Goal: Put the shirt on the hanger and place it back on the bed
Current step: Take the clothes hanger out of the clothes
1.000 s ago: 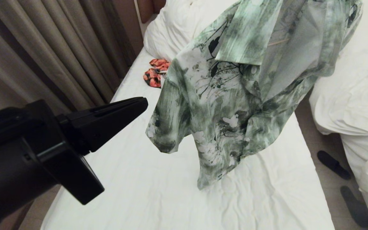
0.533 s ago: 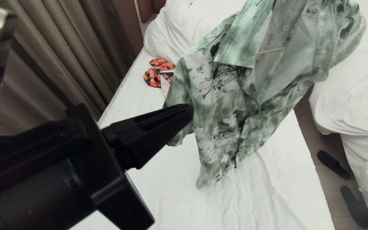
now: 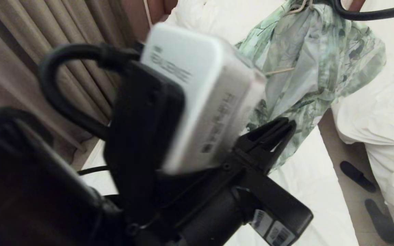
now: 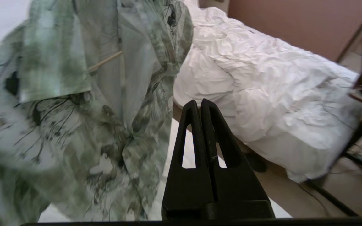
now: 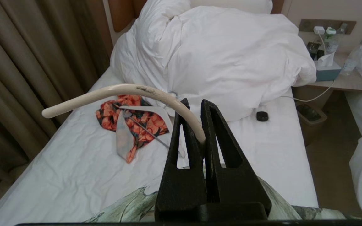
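Shirt (image 3: pixel 313 65) draped on hanger (image 5: pixel 121 92), suspended above bed (image 5: pixel 74 175) by right claw (image 5: pixel 200 105) clamped on hook; left claw (image 4: pixel 201 105) closed, empty, beside front panel; next: straighten fabric, then lower onto sheet.

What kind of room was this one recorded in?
Most likely a twin hotel room: the bed with its white sheet stands close beside a second white bed, with floor-length curtains along one side and a bedside table holding a tissue box and bottles.
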You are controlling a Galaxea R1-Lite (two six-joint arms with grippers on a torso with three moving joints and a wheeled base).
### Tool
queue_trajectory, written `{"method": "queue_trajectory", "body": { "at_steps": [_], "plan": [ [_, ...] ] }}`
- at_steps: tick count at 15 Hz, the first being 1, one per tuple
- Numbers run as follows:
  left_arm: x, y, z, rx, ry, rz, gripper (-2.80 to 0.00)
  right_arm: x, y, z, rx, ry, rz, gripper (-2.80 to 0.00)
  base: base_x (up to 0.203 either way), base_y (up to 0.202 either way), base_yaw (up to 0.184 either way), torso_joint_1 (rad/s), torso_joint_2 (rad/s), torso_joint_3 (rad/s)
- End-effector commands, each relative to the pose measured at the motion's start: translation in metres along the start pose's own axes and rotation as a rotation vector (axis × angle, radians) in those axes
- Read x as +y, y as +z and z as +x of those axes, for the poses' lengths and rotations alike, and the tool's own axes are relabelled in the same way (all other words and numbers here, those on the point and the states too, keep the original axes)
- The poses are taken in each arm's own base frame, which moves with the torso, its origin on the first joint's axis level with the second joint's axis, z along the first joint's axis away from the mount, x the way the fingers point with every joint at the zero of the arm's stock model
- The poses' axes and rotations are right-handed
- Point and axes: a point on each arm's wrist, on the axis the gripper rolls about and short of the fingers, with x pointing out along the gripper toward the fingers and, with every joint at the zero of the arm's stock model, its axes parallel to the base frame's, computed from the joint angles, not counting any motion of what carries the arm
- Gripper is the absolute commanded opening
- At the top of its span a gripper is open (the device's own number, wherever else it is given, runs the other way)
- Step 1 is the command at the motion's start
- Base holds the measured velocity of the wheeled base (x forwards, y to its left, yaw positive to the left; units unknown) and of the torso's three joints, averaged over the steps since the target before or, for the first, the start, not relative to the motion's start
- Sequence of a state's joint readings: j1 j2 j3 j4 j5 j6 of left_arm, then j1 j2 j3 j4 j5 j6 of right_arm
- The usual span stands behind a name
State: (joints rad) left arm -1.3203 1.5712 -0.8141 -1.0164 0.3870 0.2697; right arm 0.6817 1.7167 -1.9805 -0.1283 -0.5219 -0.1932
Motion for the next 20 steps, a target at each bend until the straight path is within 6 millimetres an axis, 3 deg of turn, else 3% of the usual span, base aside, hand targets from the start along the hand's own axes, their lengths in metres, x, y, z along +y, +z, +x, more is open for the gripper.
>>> {"method": "queue_trajectory", "body": {
  "at_steps": [1, 6, 10, 16, 20],
  "plan": [
    [-0.015, -0.034, 0.026, 0.045, 0.008, 0.041, -2.80, 0.003, -0.002, 0.001, 0.003, 0.003, 0.001, -2.80, 0.000, 0.000, 0.000, 0.000, 0.00, 0.000],
    [-0.025, -0.061, 0.059, 0.043, 0.038, 0.085, -2.80, 0.002, 0.002, 0.000, -0.021, 0.003, 0.017, -2.80, 0.000, 0.000, 0.000, 0.000, 0.00, 0.000],
    [-0.012, -0.066, 0.075, 0.006, 0.097, 0.090, -2.80, -0.001, 0.007, -0.004, -0.033, 0.010, 0.023, -2.80, 0.000, 0.000, 0.000, 0.000, 0.00, 0.000],
    [0.010, -0.070, 0.057, 0.047, 0.140, 0.106, -2.80, -0.013, 0.030, -0.020, -0.110, 0.114, 0.044, -2.80, 0.000, 0.000, 0.000, 0.000, 0.00, 0.000],
    [0.037, -0.090, 0.023, 0.149, 0.206, 0.138, -2.80, -0.022, 0.043, -0.030, -0.152, 0.153, 0.038, -2.80, 0.000, 0.000, 0.000, 0.000, 0.00, 0.000]
  ]
}}
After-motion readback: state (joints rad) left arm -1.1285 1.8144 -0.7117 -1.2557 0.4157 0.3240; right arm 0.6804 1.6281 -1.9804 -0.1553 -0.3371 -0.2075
